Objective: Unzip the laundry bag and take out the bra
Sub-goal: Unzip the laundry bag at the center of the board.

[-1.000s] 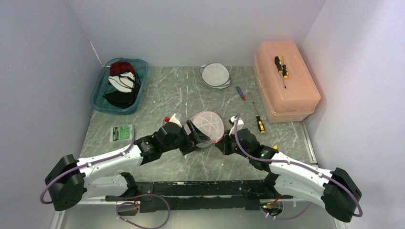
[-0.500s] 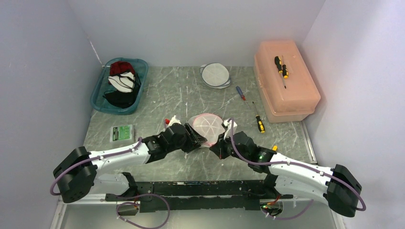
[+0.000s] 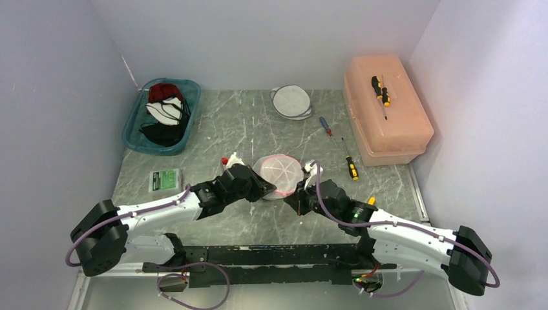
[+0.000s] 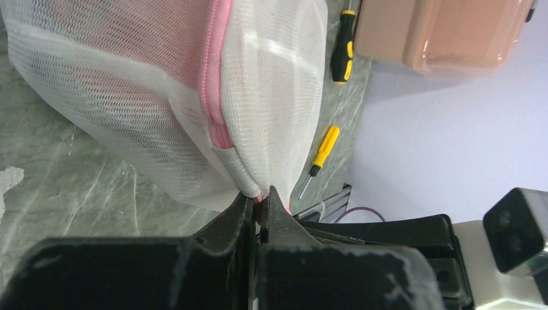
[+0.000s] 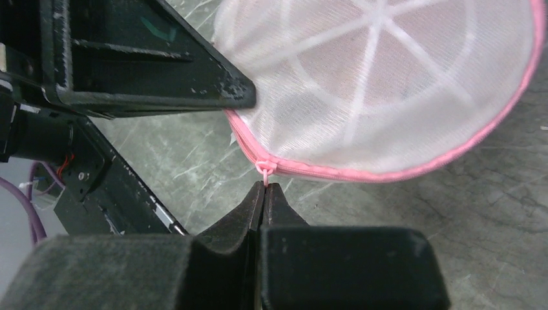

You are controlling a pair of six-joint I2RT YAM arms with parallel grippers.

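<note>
We judge laundry bag (image 3: pixel 279 173) soft, light mesh | left hand (image 4: pixel 260 205) pinched shut on its seam, 8 o'clock | right hand (image 5: pixel 265 188) pinched shut on zipper pull (image 5: pixel 265 169), 4 o'clock

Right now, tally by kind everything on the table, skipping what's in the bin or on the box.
Laundry bags: 2, pink-zipped bag, white bag
Screwdrivers: 3, red-blue, yellow-black, yellow
Containers: 2, teal bin, pink box
Green packet: 1
Total: 8
</note>
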